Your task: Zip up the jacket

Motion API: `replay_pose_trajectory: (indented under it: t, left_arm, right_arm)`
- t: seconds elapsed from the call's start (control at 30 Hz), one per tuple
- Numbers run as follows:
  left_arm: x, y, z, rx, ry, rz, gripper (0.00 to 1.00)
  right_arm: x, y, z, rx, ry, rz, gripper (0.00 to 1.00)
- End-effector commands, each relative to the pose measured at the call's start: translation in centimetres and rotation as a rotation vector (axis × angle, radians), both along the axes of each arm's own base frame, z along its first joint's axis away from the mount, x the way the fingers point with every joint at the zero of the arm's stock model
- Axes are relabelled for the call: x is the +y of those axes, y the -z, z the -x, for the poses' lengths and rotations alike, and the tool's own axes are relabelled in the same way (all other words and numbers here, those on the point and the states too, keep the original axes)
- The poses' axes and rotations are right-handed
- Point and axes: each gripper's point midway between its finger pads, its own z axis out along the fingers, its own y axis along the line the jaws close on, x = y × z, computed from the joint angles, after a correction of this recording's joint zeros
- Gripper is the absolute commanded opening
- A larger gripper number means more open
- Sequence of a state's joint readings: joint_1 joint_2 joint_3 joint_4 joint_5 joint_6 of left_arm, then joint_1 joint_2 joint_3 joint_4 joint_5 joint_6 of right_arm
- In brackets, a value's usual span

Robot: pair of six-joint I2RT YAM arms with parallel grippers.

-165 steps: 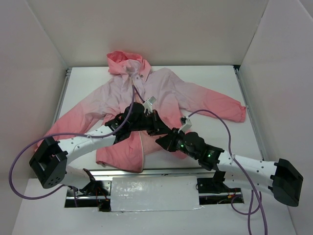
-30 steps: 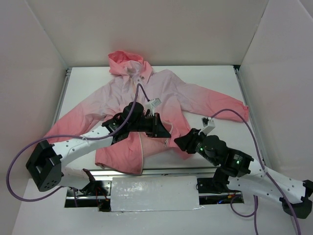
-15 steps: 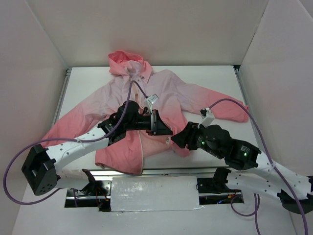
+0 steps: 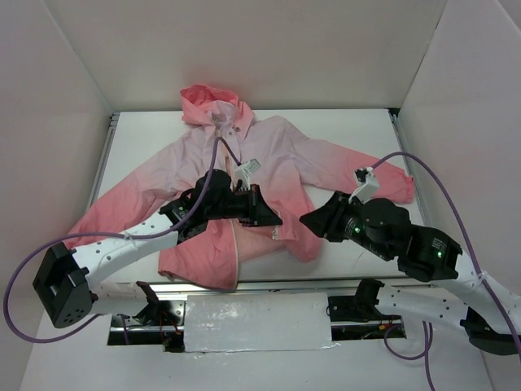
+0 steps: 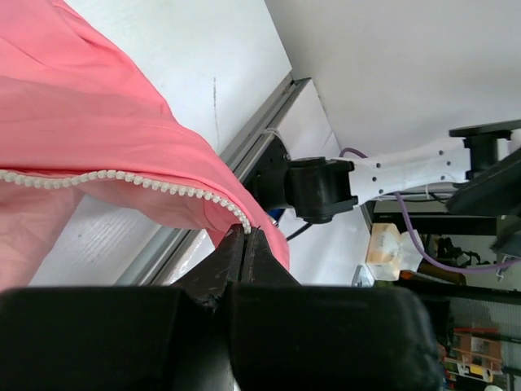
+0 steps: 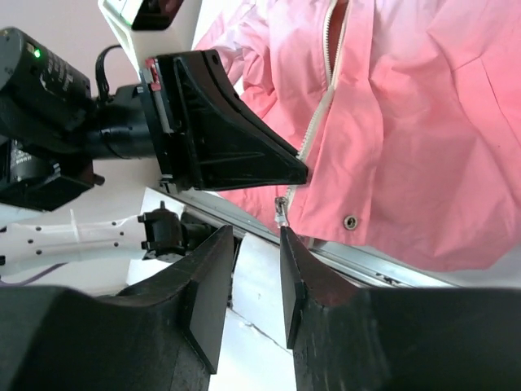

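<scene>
From above, showed the jacket (image 4: 269, 155) spread across a white table (image 4: 358, 138) between white walls (image 4: 244, 49); from the left wrist, caught the left gripper (image 5: 244, 243) clamped on its zipper teeth (image 5: 122, 177); from the right wrist, revealed the right gripper (image 6: 259, 244), jaws apart, beside the dangling zipper pull (image 6: 281, 213).

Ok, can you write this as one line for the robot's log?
left gripper: shut on jacket hem | right gripper: open, near zipper pull | unzipped

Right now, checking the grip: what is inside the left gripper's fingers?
The left gripper is shut on the jacket at its coral hem edge, where the zipper teeth end. Cloth deeper inside is hidden.
</scene>
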State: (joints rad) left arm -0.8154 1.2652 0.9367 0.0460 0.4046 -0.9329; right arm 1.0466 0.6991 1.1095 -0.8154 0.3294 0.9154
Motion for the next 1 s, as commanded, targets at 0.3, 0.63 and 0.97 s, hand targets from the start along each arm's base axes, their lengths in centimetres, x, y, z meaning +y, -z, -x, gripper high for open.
replay_pose_trajectory:
  t: [0.3, 0.63, 0.97]
  left_arm:
    - [0.3, -2.3, 0.9, -0.072, 0.020, 0.084, 0.00]
    - [-0.2, -4.3, 2.4, -0.069, 0.082, 0.229, 0.00]
    - [-0.4, -4.8, 3.0, -0.043, 0.110, 0.283, 0.00]
  right_arm:
    - [2.7, 3.9, -1.0, 0.046, -0.040, 0.084, 0.33]
    - [4.7, 6.8, -0.2, -0.004, -0.163, -0.094, 0.54]
    - [4.7, 5.4, -0.2, -0.097, -0.197, -0.250, 0.52]
